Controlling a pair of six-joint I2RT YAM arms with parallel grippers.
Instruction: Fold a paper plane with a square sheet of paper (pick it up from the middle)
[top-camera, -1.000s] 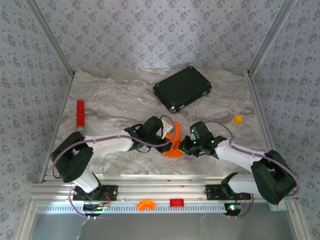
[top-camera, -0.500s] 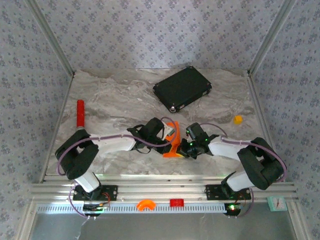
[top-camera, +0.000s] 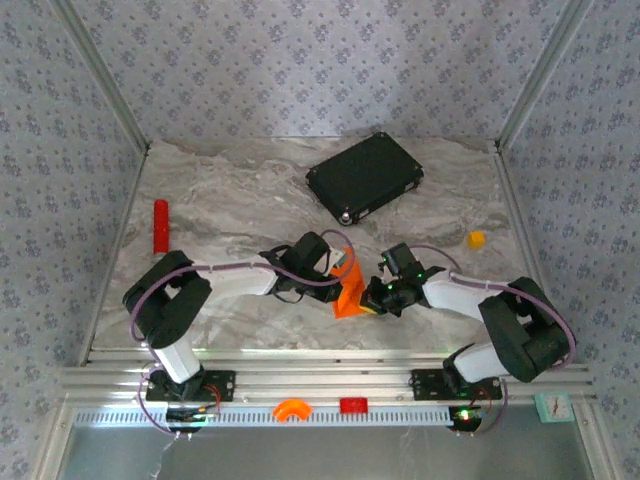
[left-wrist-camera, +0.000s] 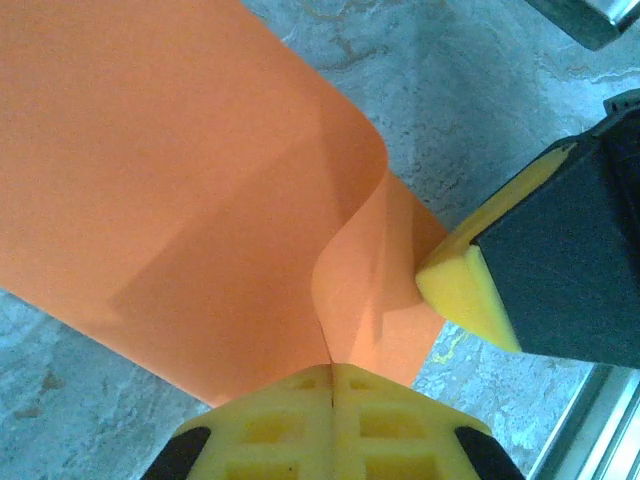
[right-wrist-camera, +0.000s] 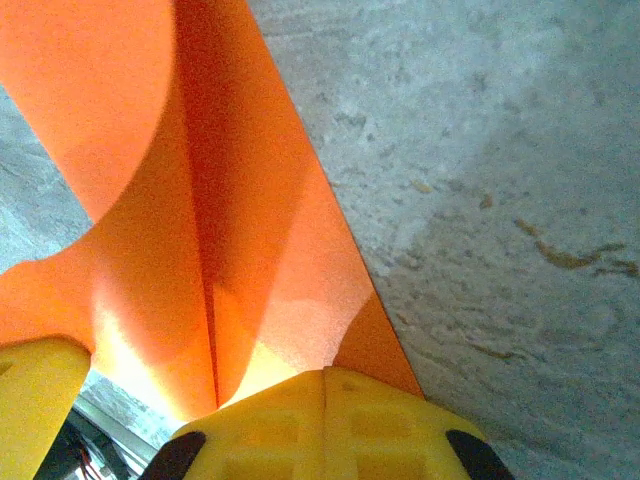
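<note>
Mid-fold: the left gripper (left-wrist-camera: 331, 378) and right gripper (right-wrist-camera: 322, 385), fingers pressed together, pinch the creased orange sheet (top-camera: 350, 294), seemingly just above the table (top-camera: 220, 210) at front-centre; flattening that crease likely follows.

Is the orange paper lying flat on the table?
No, the orange paper curves up off the marble table, its fold pinched in the left claw.
</note>
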